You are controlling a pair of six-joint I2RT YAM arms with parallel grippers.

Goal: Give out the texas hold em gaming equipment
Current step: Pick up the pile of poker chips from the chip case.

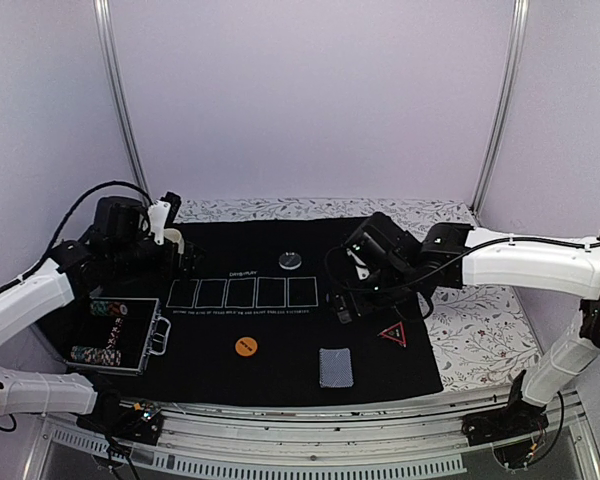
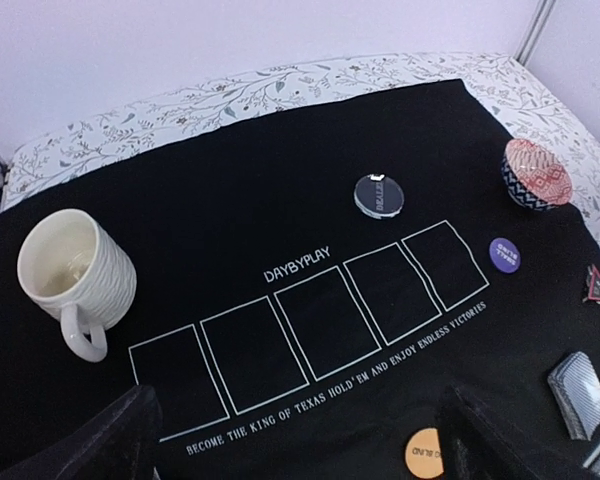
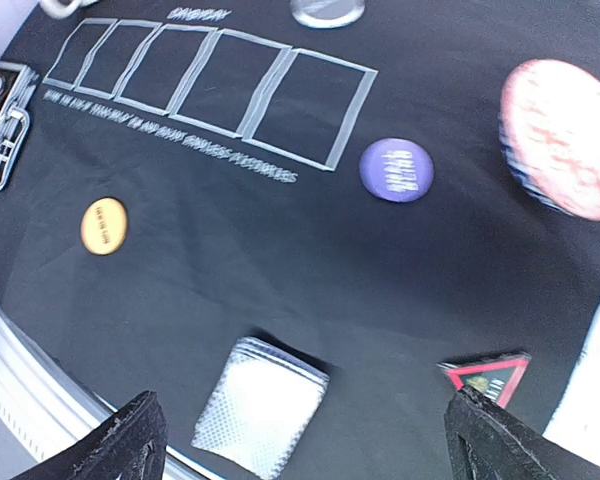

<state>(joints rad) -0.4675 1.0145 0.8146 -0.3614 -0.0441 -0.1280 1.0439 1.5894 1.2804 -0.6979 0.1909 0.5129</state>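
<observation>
A black mat (image 1: 280, 330) carries five card outlines. On it lie a black dealer disc (image 1: 291, 261) (image 2: 379, 193), an orange disc (image 1: 245, 346) (image 3: 103, 225), a purple disc (image 2: 506, 253) (image 3: 396, 169), a red-edged triangle marker (image 1: 393, 334) (image 3: 488, 375) and a deck of cards (image 1: 335, 367) (image 3: 263, 405). An open case (image 1: 115, 335) at the left holds striped poker chips (image 1: 105, 310). My left gripper (image 1: 183, 258) (image 2: 300, 450) hangs open over the mat's left end, holding nothing. My right gripper (image 1: 345, 300) (image 3: 305, 450) is open above the deck, clear of it.
A cream mug (image 2: 75, 272) stands on the mat's far left. A red patterned bowl (image 2: 536, 173) (image 3: 565, 135) sits at the far right. A floral cloth (image 1: 480, 320) surrounds the mat. A metal rail (image 1: 330, 425) runs along the near edge.
</observation>
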